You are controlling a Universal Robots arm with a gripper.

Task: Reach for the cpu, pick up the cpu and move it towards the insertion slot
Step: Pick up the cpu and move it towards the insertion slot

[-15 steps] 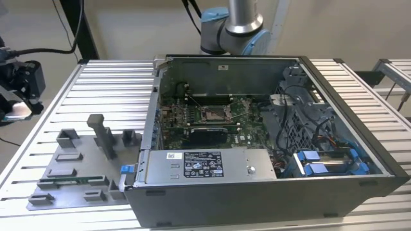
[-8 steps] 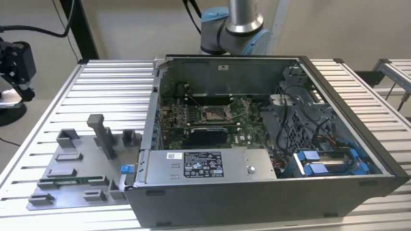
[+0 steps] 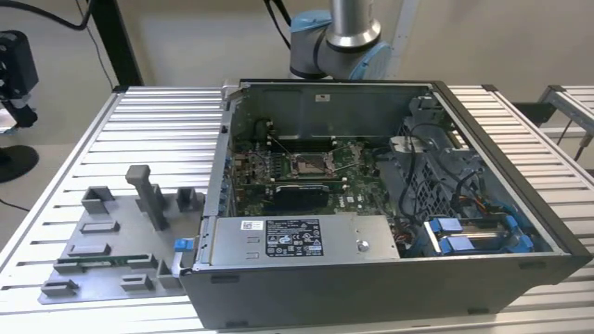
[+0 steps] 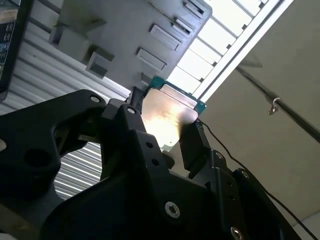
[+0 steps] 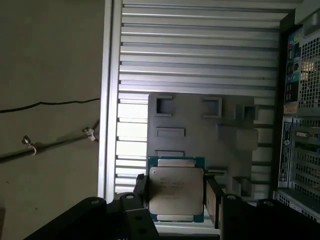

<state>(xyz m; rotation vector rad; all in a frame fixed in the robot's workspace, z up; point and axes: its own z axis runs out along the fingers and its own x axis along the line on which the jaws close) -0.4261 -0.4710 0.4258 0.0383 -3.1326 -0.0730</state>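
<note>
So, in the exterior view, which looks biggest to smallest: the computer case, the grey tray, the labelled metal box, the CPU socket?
Computer case
grey tray
labelled metal box, fairly close to the tray
CPU socket

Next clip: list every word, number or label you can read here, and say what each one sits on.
The black label on the metal box: print too small to read.
The white sticker beside it: too small to read.
The cpu: faint marking on its top, illegible.
Nothing here can be quoted.
</note>
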